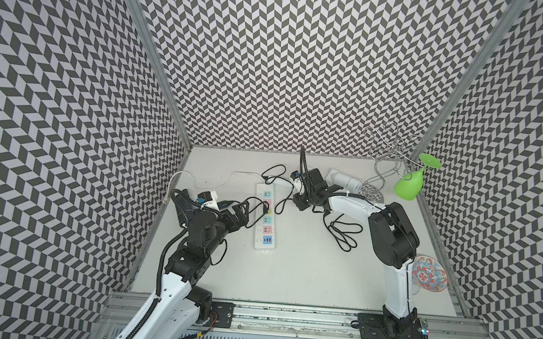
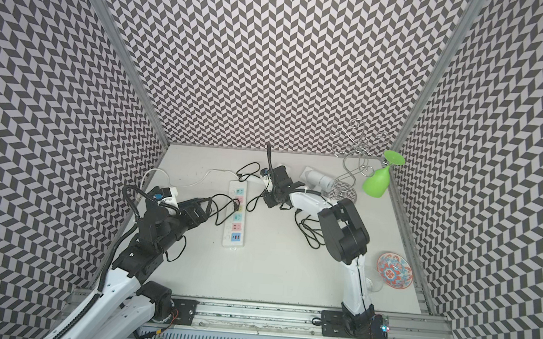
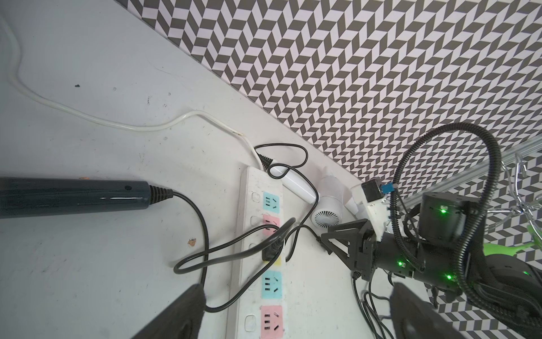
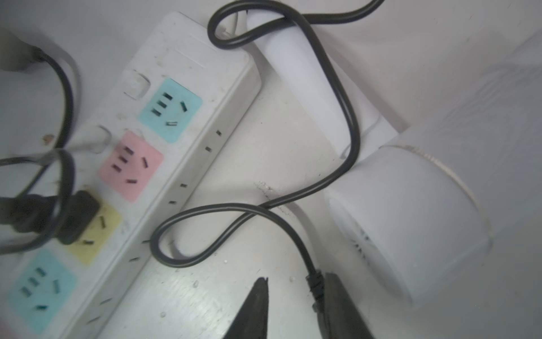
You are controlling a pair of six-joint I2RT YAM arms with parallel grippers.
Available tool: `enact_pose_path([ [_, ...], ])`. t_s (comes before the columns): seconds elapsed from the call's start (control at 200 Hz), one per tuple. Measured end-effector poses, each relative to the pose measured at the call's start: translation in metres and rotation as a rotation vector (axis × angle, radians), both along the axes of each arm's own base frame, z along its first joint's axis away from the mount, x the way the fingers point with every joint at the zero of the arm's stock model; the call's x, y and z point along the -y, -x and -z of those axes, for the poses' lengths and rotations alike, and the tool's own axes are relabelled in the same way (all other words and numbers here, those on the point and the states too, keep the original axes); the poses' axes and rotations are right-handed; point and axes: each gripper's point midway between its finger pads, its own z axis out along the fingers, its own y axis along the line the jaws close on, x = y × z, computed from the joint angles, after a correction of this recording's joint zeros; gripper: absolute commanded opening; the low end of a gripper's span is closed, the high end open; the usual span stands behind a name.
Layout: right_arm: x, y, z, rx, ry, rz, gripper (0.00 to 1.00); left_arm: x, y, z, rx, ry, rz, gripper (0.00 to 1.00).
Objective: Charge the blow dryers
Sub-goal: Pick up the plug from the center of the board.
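White dryer [image 4: 410, 223], black cord [image 4: 349, 117] | left gripper [image 3: 299, 290] wide | right gripper [image 4: 296, 278] narrow beside plug [image 4: 316, 293], hold unclear

Pwr strip [image 2: 228, 226] centre w/ one black plug [image 2: 236, 206] in; white dryer [image 2: 319, 180] lying further back, to R.

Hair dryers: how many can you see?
3: a black plastic dryer beside the white power strip; a white plastic dryer at its corded end; a second white dryer by the silver wire rack. Others may be hidden.

left arm [image 1: 171, 288] and right arm [image 1: 395, 279] share white shells, black joints, ribbed black conduit [image 3: 496, 158] and green lights [image 3: 448, 276].
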Motion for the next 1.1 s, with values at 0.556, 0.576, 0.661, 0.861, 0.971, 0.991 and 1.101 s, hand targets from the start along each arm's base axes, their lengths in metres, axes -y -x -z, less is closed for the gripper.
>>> enact_pose_path([
  [0.556,-0.015,-0.012,0.024,-0.021,0.209,-0.015,0.57,-0.001,0.001,0.0,0.0,0.0,-0.001,0.99],
  [0.576,-0.014,-0.013,0.025,-0.022,0.216,-0.012,0.55,-0.001,0.001,0.0,0.0,0.0,-0.001,0.99],
  [0.661,-0.014,-0.017,0.027,-0.03,0.24,-0.007,0.48,-0.001,0.001,0.0,-0.001,0.0,-0.001,0.99],
  [0.861,-0.009,-0.017,0.031,-0.043,0.3,-0.017,0.33,-0.001,0.002,-0.001,-0.001,-0.001,-0.001,0.99],
  [0.971,-0.011,-0.015,0.03,-0.047,0.323,-0.035,0.15,-0.001,0.002,-0.003,0.001,0.0,-0.001,0.99],
  [0.991,-0.011,-0.014,0.029,-0.046,0.328,-0.04,0.12,-0.001,0.003,-0.004,0.001,0.0,-0.002,0.99],
  [1.101,-0.013,-0.01,0.029,-0.05,0.337,-0.052,0.02,-0.002,0.004,-0.006,0.006,0.001,-0.002,0.99],
])
